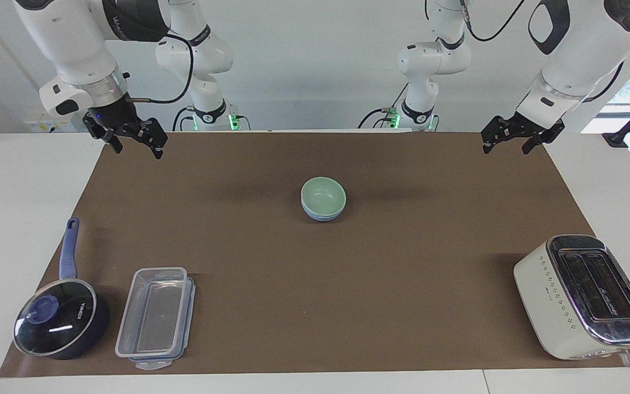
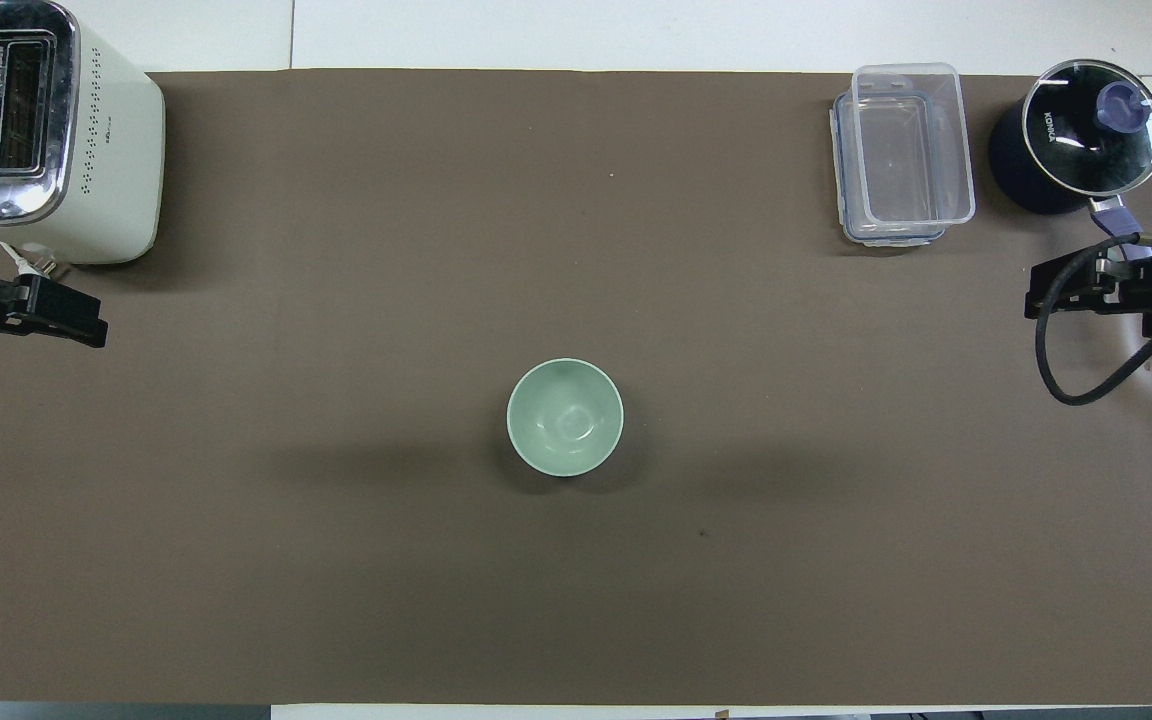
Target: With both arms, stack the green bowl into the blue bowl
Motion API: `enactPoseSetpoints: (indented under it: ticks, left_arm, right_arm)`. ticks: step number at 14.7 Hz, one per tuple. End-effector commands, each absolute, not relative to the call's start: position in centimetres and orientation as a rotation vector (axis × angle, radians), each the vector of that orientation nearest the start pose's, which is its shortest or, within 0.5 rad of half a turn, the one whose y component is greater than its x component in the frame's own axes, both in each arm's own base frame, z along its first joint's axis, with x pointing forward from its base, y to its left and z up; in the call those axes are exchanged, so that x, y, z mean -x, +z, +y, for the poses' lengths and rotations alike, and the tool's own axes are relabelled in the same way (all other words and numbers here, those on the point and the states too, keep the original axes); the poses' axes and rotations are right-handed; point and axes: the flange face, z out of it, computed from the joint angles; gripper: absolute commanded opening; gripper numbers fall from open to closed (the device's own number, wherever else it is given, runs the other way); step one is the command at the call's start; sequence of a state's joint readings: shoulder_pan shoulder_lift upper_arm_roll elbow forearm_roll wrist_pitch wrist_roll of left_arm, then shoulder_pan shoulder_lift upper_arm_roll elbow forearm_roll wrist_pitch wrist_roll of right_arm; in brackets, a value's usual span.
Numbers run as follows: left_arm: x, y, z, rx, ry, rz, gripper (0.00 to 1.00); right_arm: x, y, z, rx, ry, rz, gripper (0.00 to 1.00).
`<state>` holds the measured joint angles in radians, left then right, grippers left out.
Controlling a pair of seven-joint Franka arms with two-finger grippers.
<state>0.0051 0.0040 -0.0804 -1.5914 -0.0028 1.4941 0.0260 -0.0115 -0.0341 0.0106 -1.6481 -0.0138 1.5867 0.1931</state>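
Evidently the stacking is done — both arms wait apart from the bowls, right gripper (image 1: 134, 139) and left gripper (image 1: 512, 138) released, holding nothing. Mid-mat, the green bowl (image 1: 323, 194) sits nested in the blue bowl (image 1: 321, 216), only its lower edge showing.

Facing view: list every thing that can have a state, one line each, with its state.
Green bowl: upright, nested in the blue bowl.
Blue bowl: upright on the mat, holding the green bowl.
Saucepan: glass lid on.
Plastic box: open, sitting on its lid.
Toaster: upright, slots empty.
Left end effector: open, holding nothing, raised over the mat's edge.
Right end effector: open, holding nothing, raised over the mat's corner.
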Motion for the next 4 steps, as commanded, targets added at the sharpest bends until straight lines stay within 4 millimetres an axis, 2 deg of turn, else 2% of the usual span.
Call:
enactPoseSetpoints:
  ticks: [1, 4]
  left_arm:
    - [-53.82, 60.79, -3.90, 3.106, 0.142, 0.149, 1.00]
    - [-53.83, 60.86, -3.91, 3.106, 0.140, 0.149, 1.00]
  right_arm:
    - [-54.15, 60.84, -0.86, 3.145, 0.054, 0.270, 1.00]
    - [-54.13, 60.88, -1.02, 3.145, 0.049, 0.275, 1.00]
